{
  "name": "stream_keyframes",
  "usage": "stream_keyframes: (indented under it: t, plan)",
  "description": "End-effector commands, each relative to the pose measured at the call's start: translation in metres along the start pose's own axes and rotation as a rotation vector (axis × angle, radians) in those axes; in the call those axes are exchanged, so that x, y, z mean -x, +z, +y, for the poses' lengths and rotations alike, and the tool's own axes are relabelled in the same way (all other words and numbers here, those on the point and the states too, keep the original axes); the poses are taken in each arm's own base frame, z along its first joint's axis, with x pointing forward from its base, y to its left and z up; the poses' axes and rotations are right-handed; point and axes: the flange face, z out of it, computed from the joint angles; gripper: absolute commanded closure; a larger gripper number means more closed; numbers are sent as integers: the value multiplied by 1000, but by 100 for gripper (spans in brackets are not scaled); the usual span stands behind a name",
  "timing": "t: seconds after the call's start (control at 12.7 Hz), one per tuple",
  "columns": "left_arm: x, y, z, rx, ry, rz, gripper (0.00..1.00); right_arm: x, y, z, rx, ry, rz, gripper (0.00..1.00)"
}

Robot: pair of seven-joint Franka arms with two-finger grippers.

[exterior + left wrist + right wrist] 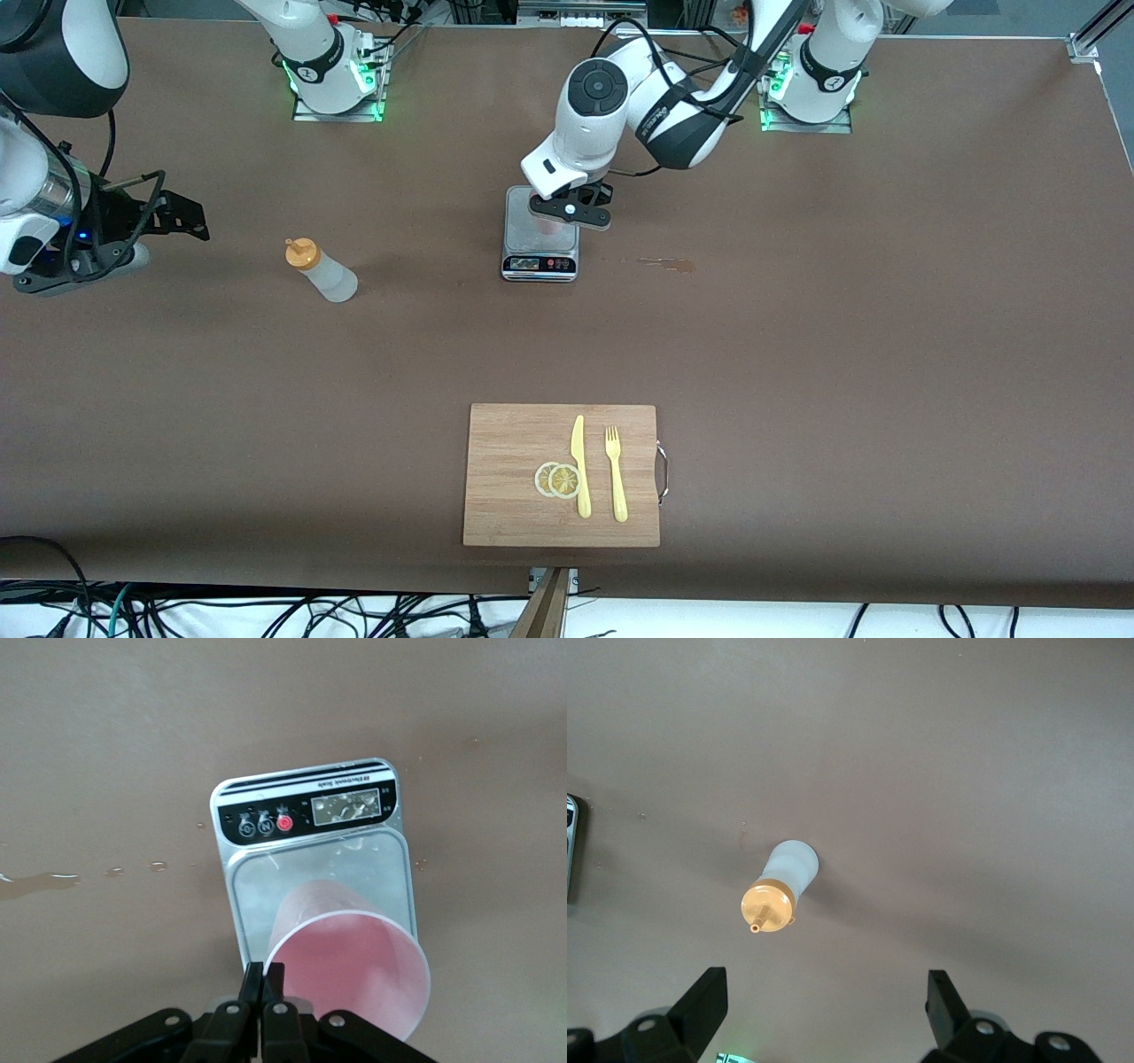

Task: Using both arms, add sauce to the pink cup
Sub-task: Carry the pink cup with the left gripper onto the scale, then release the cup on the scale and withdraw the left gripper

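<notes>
Step in hand, by the look of it: setting the pink cup on the scale with the left arm while the right arm waits.

Bring the right gripper [190, 221] in level toward three o'clock in the front view. Centre the bottle's whitish body between the fingers [709, 992], below the orange cap, and close gently, since a soft squeeze bottle will likely spurt if pinched hard. Lift straight up before carrying it toward the cup. Hold the cup steady meanwhile; a light, empty cup tips easily.

Sauce: standing alone on the counter [797, 354], at nine o'clock from the scale [540, 264], well apart from it. Pink cup: upright on the scale's plate, near the counter's middle. A wet smear on the counter at three o'clock from the scale.

Right arm: waiting high up at the right arm's end of the counter, wrist turned toward the bottle, fingers spread wide and holding nothing, bottle ahead of them and not yet between them.

Left arm: folded down from its base over the scale, left gripper [264, 979] pointing down at the cup's rim, fingers pinched together, apparently on the cup's thin wall.
</notes>
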Motion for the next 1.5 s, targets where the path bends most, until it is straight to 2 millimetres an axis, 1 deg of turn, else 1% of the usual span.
stream_keyframes:
  t: [0.0, 0.16, 0.39, 0.47, 0.55, 0.63, 0.79, 0.87, 0.94, 1.02, 1.1, 1.18, 1.26, 1.34, 1.42]
  plan:
    - [1, 13, 12, 16, -8, -3, 100, 9, -3, 0, -1, 7, -4, 0]
    - [8, 22, 18, 4, 12, -11, 100, 9, -2, -1, -3, 3, -9, 0]
    - [9, 26, 19, 1, 17, -11, 100, 10, -6, -1, -3, -8, -4, 0]
    - [9, 25, 19, 1, 18, -11, 84, 11, -6, -2, -5, -9, -8, 0]
    - [7, 23, 18, 8, 9, -12, 51, 11, -6, -2, -6, -9, -11, 0]
    - [3, 16, 15, 12, 1, -4, 1, 12, -5, -2, -6, -9, -12, 0]
    - [-7, -9, 13, 36, -13, 20, 0, 15, -4, -2, -22, -8, -34, 0]
    - [-15, -25, 7, 60, -48, 8, 0, 16, -4, -3, -27, -9, -39, 0]
    - [-22, -44, 1, 80, -76, -16, 0, 17, -3, -4, -37, -10, -47, 0]
    - [-31, -69, -8, 82, -96, -24, 0, 17, -1, -5, -40, -16, -54, 0]
    - [-41, -95, -20, 82, -113, -26, 0, 16, 0, -5, -45, -62, -57, 0]
    - [-49, -124, -34, 75, -128, -15, 0, 16, 1, -5, -48, -144, -58, 0]
    - [-51, -146, -45, 71, -135, 0, 0, 16, 3, -6, -59, -213, -60, 0]
    - [-60, -168, -69, 69, -164, 23, 0, 16, 7, -7, -94, -247, -58, 0]
    - [-63, -187, -87, 68, -174, 34, 0, 18, 13, -4, -121, -291, -57, 0]
